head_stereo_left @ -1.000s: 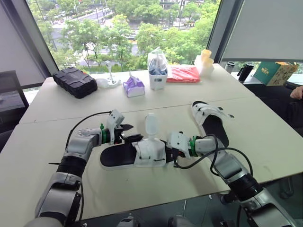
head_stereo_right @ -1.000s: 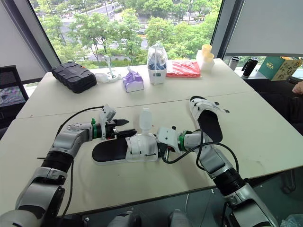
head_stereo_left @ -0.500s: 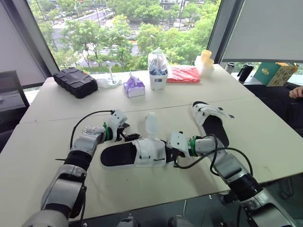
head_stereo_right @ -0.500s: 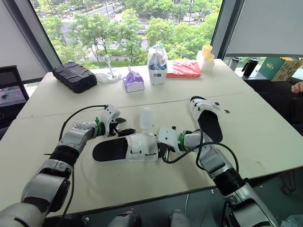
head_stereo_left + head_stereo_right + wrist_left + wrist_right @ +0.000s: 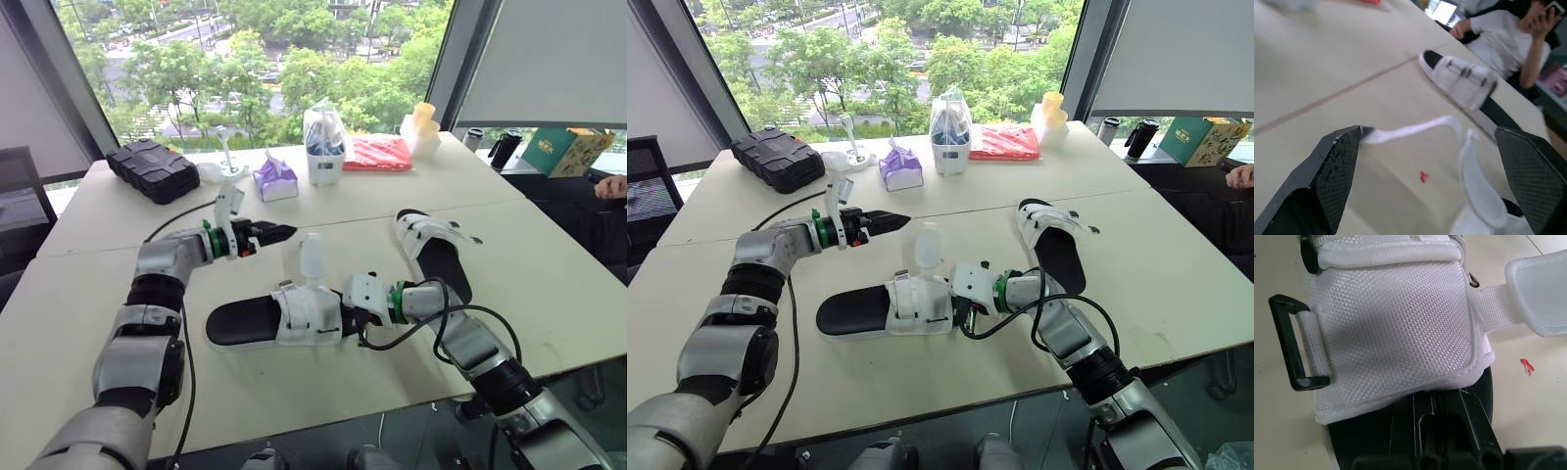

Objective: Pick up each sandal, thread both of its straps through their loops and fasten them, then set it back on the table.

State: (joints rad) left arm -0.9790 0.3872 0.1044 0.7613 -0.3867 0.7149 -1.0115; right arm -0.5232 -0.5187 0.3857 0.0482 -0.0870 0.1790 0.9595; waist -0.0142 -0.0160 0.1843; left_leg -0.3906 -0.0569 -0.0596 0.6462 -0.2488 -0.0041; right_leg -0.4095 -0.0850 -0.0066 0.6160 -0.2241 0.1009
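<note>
The near sandal (image 5: 279,318) lies flat on the beige table (image 5: 549,284) with one strap (image 5: 312,259) standing up. The right gripper (image 5: 353,317) sits at its strapped end (grip impossible to tell). The left gripper (image 5: 280,233) hovers wide open and empty. Beyond lie the second sandal (image 5: 436,250), a black case (image 5: 155,169) and windows (image 5: 294,69) onto trees. A person (image 5: 1498,44) is cut off at the table's edge.

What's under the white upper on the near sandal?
The black footbed, which shows at the heel end and again beside the right hand. The stretch beneath the white upper is covered.
</note>
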